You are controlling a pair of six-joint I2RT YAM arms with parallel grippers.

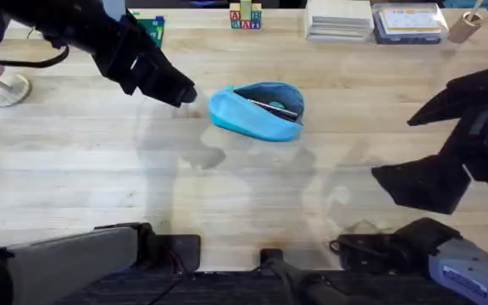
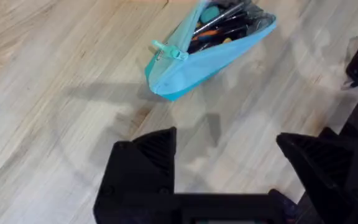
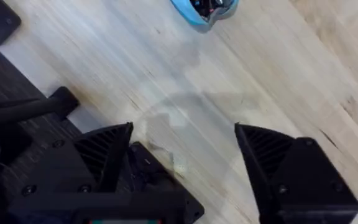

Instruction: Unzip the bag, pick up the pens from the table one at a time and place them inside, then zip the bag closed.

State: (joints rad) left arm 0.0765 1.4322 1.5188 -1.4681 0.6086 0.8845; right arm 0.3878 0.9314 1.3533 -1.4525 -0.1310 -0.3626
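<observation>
Pale table (image 1: pixel 74 169); I read the bag (image 1: pixel 257 111) as soft and light, gaping. Both fingers spread; I'd pinch the teal pull tab (image 2: pixel 168 50).

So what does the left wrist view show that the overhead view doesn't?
Left wrist alone: the teal zipper pull at the bag's closed end, and several pens packed inside the open bag. Overhead alone: toy blocks, stacked boxes along the far edge, and the left end effector just left of the bag. Both: the blue bag, unzipped, on the table.
</observation>
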